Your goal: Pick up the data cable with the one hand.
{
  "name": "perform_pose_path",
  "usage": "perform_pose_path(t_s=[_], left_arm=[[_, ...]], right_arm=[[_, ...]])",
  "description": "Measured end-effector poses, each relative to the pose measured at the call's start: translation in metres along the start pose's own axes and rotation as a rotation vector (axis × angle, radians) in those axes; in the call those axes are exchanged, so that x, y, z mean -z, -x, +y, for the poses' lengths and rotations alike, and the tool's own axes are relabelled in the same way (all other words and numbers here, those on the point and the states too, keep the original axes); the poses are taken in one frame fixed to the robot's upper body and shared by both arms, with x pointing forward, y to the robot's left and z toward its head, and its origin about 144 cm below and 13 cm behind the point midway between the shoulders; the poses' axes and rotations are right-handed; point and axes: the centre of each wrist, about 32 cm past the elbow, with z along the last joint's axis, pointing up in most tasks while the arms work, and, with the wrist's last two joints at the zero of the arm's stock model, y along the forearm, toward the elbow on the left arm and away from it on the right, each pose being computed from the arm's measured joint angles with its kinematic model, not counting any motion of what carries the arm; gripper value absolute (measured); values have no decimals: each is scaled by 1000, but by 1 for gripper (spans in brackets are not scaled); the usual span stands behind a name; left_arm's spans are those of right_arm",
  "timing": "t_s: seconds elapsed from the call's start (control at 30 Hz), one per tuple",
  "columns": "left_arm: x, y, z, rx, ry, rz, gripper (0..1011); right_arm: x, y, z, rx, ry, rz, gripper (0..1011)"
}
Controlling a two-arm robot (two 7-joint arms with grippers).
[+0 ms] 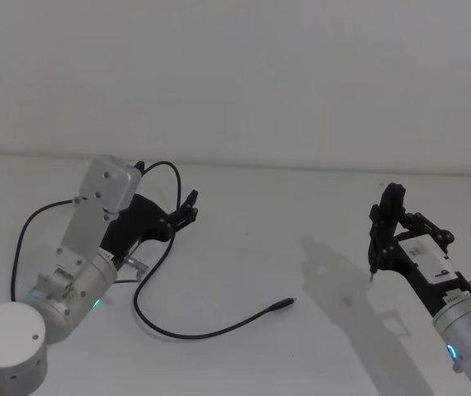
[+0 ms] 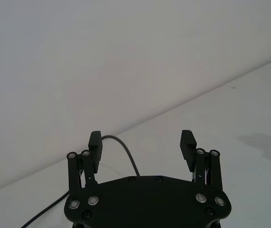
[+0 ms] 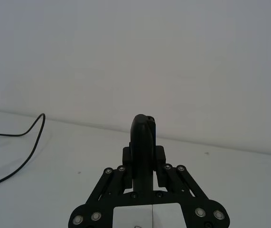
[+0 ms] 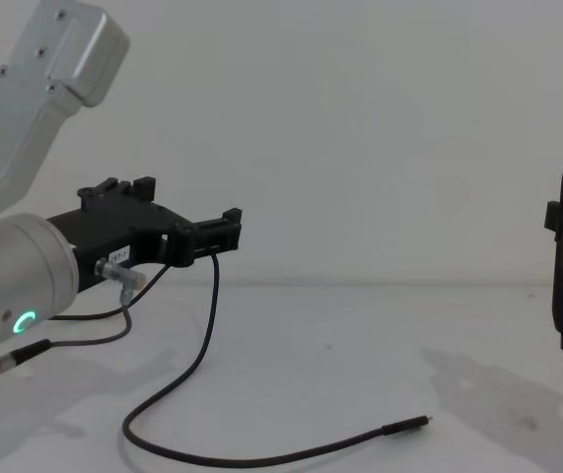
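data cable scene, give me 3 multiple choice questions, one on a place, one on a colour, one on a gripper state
1. Where does the plug of the data cable lie?
A. flat on the table
B. inside a box
C. held up in the air

2. What colour is the data cable?
A. white
B. black
C. red

3. How is the left gripper?
A. shut on the cable
B. shut on a cloth
C. open

Answers:
1 A, the plug rests on the white surface.
2 B, it is black along its whole length.
3 C, the left wrist view shows its fingers wide apart.
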Motion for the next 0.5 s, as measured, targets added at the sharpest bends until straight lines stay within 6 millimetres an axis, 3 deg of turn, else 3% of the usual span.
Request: perform_pose_path(t_s=[0.5], left_arm=[[-12, -7, 0, 165, -11, -23, 1001]], right_arm=[[0, 0, 0, 0, 0, 0, 268]])
